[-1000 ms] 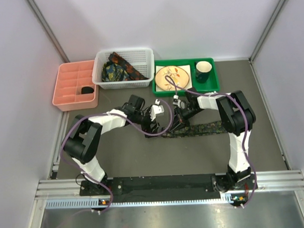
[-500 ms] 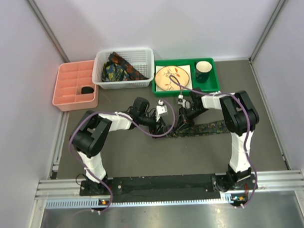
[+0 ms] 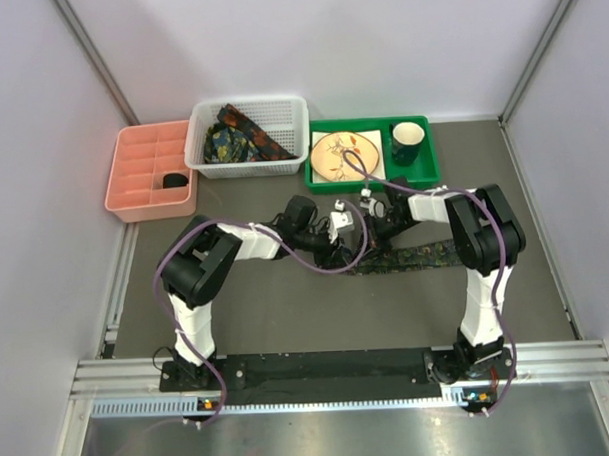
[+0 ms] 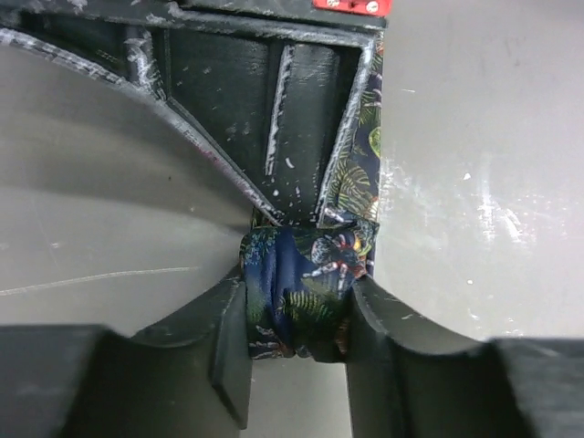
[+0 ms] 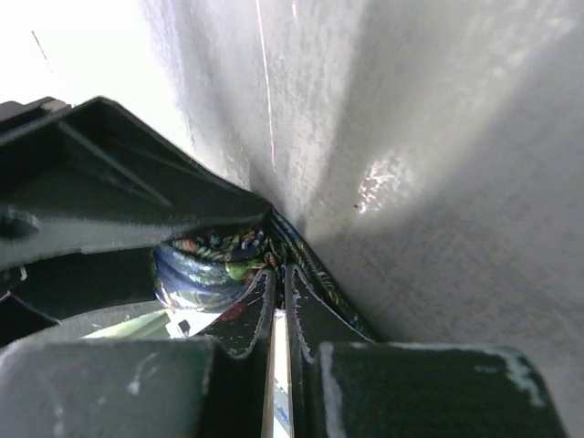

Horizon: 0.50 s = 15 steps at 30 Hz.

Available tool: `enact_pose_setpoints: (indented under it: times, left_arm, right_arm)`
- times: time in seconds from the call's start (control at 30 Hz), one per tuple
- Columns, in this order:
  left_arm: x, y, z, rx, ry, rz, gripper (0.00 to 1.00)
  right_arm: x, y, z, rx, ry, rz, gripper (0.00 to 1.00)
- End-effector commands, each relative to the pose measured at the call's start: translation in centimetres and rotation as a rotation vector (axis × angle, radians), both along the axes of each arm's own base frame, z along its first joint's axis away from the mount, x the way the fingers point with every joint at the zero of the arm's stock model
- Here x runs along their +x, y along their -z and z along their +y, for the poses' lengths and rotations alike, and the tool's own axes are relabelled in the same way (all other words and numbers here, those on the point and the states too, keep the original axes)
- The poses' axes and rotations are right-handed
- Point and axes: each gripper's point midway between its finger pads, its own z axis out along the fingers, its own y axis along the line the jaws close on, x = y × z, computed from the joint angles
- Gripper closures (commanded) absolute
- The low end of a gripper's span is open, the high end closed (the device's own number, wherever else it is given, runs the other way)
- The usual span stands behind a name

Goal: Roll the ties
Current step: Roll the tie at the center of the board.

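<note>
Two hands are set close together at mid-counter (image 3: 287, 309) over one tie (image 3: 417, 254); everything else is back along the far edge. Farthest left a pink tray (image 3: 131, 144) is seen; beside it a white basket (image 3: 200, 152) in which more ties (image 3: 236, 135) are heaped unrolled; neither is touched. The left hand (image 4: 297, 306) is closed part-way on the rolled end (image 4: 306, 274) of the tie; a fat bundle is clamped between its two fingers (image 4: 228, 347), so the gap is as wide as the roll. Just right of that, touching or nearly touching the roll, the right hand (image 5: 278, 297) is found; its fingers are drawn almost together with only a sliver of light between; whether fabric is nipped at the tips cannot be told, since the strip seems to pass alongside one finger. From the roll the unrolled length is laid flat toward the robot's right; its long axis runs roughly across the counter, slightly angled, toward the right arm's elbow. The fabric to be taken up is therefore judged to lie wholly right of the left hand; the roll would have to be turned rightward; the right arm is the nearer one to the free length. Behind, a green tray (image 3: 430, 169) with plate (image 3: 327, 152) and mug (image 3: 407, 137) is not involved.
</note>
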Motion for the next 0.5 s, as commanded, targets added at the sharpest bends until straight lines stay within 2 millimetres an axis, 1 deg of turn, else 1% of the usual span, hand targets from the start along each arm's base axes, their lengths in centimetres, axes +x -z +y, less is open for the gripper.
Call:
enact_pose_setpoints:
  times: [0.0,0.03,0.07,0.1,0.17,0.2,0.23,0.3,0.37,0.4,0.43,0.47]
  left_arm:
    - [-1.0,1.4,0.8,0.187,0.064,-0.071,0.67]
    - [-1.2,1.6,1.2,0.231,0.077,-0.080,0.72]
    - [-1.1,2.0,1.8,0.291,0.072,-0.091,0.73]
    - [-1.3,2.0,2.4,0.334,0.084,-0.091,0.74]
    - [-1.1,2.5,3.6,0.419,0.079,-0.099,0.77]
    - [-0.9,2.4,3.8,0.438,0.083,-0.114,0.78]
    - [-1.2,2.6,4.5,0.473,0.086,-0.104,0.79]
    - [-1.2,2.7,4.7,0.511,0.097,-0.124,0.80]
    - [-1.4,2.9,4.8,0.536,0.101,-0.131,0.80]
    - [-1.3,2.9,4.6,0.558,0.101,-0.155,0.80]
    - [-1.3,3.0,4.4,0.570,0.102,-0.168,0.80]
    - [-1.4,2.9,4.3,0.577,0.104,-0.180,0.80]
  right_arm:
    - [1.3,-0.2,-0.3,-0.017,-0.001,-0.087,1.00]
    - [1.2,-0.6,-0.2,-0.010,-0.003,-0.074,0.98]
    - [1.2,-1.3,-0.1,0.001,-0.007,-0.067,0.95]
    - [0.9,-2.5,-0.1,0.015,-0.017,-0.048,0.88]
    - [1.0,-3.7,-0.6,0.026,-0.006,-0.039,0.76]
    - [0.9,-4.8,-0.7,0.048,-0.004,-0.042,0.68]
    - [0.6,-5.3,-0.9,0.060,0.000,-0.019,0.66]
    - [0.5,-6.4,-1.1,0.098,0.013,0.003,0.59]
    - [0.4,-7.0,-0.7,0.127,0.016,0.019,0.55]
    - [0.1,-7.6,-0.3,0.162,0.034,0.067,0.46]
    - [0.1,-7.5,0.0,0.177,0.036,0.081,0.42]
    - [0.1,-7.4,0.2,0.182,0.036,0.090,0.42]
